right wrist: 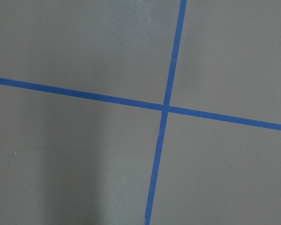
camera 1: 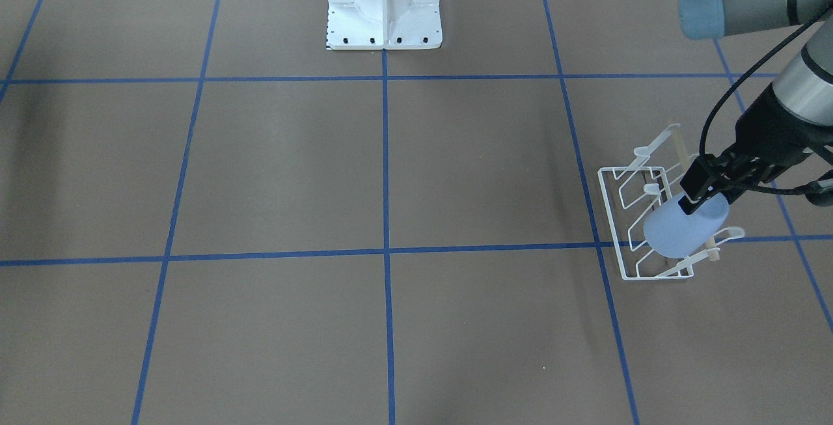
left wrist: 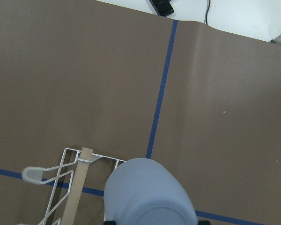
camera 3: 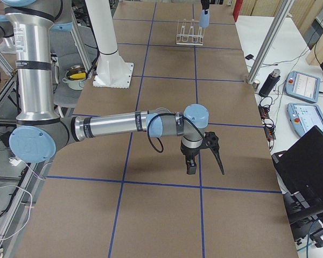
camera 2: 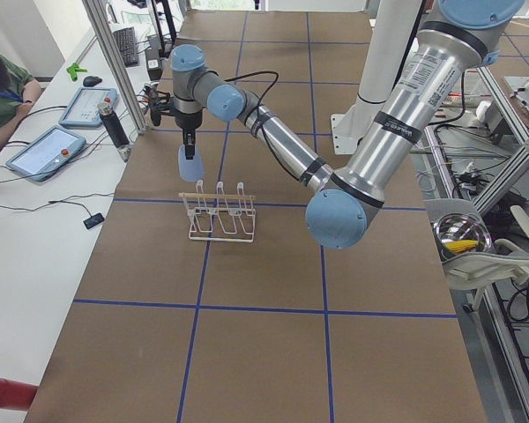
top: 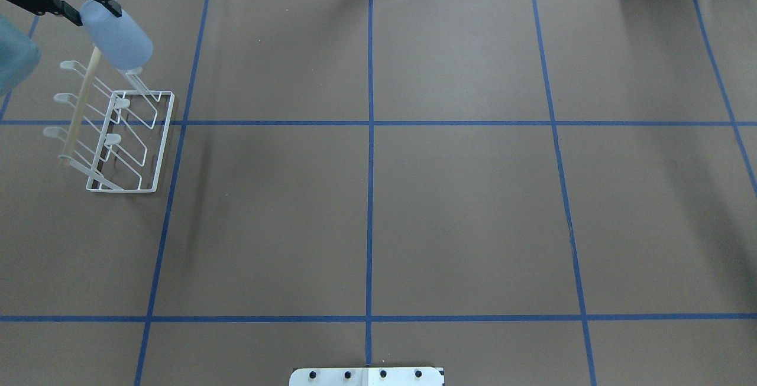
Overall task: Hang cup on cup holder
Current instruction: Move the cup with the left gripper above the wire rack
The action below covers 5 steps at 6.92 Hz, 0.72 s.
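Note:
My left gripper (camera 1: 688, 202) is shut on the base end of the pale blue cup (camera 1: 683, 228), whose open mouth points down and away from the wrist. The cup (top: 118, 38) hangs tilted just above the far end of the white wire cup holder (top: 79, 104), close to an end prong; I cannot tell whether they touch. In the left wrist view the cup (left wrist: 147, 192) fills the bottom edge beside the cup holder's wooden dowel (left wrist: 79, 183). My right gripper (camera 3: 206, 169) hovers well above the mat far from the cup holder (camera 3: 187, 33); I cannot tell its state.
The white robot pedestal (camera 1: 384, 8) stands at the table's middle edge. Blue tape lines (right wrist: 165, 108) cross the brown mat. A person (camera 2: 0, 88) sits at a side table with tablets (camera 2: 46, 152) and a black bottle (camera 2: 115, 128).

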Motion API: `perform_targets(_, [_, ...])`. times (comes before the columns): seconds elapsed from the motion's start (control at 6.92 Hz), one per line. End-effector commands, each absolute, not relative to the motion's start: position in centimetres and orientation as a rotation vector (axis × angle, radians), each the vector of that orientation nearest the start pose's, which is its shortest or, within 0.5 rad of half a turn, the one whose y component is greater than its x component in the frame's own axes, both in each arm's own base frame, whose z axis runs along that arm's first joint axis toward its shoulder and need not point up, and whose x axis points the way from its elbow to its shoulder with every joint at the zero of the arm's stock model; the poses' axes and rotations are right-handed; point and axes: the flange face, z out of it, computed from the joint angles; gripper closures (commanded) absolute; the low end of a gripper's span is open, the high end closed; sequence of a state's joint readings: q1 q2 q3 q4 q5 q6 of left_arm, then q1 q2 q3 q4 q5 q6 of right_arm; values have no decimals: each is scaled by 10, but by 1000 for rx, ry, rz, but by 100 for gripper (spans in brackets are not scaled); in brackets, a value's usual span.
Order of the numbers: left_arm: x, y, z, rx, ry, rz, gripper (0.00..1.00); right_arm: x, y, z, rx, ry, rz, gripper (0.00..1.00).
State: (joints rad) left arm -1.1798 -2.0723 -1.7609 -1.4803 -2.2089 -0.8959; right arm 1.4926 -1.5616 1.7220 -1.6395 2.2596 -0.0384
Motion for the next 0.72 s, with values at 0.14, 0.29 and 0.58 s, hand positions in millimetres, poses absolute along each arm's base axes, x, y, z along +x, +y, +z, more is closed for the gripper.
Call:
perform_targets(0.14, [184,-610,303,75,838,-270,100,31,-502,590,81,-691,-146,0])
perform_targets(0.29, [184,-607,306,60,846,-267,100,31,-503,589,82,-691,-146,0])
perform_targets(0.58, [188,-608,315,35,863,-257,100,31,-504,589,84,-689,-147,0])
